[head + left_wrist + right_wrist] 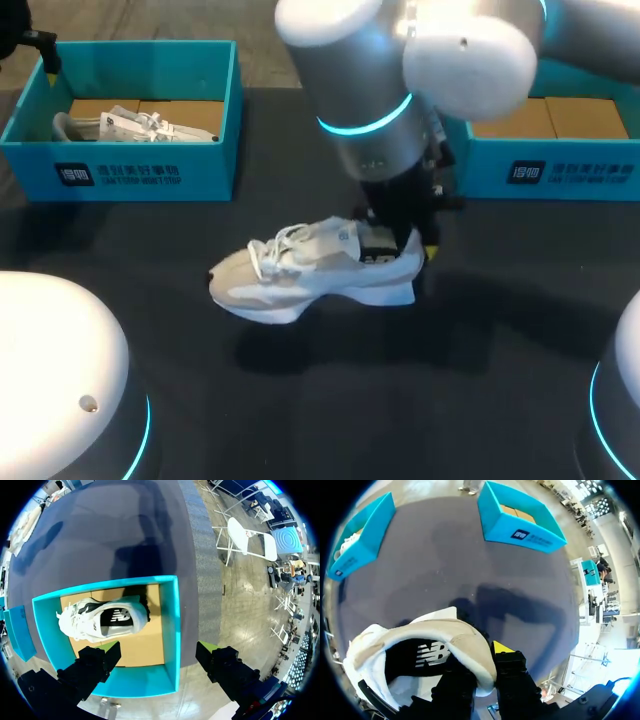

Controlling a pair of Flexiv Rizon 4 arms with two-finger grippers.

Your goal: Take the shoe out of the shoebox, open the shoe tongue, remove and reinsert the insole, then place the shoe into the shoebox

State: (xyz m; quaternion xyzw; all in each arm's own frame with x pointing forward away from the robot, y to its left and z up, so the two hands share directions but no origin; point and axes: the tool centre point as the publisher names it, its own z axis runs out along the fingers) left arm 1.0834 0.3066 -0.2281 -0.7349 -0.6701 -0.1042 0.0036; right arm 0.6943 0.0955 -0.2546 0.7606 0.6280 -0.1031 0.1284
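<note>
Dark grey table is sitting under everything here. The right gripper is pinching the heel collar of the shoe, with one finger going inside the opening and the yellow-tipped one pressing on the outside. Going by the shadow under it, the shoe is hanging well above the middle of the table, toe toward my left. I'm guessing it's light, but that collar is soft padding, so it's probably sagging a bit. The stiffer back of the heel seems the safer spot to grab. It's looking white and beige, with white laces and a dark insole. The left gripper is hovering spread wide over the teal box, where another shoe is lying.
</note>
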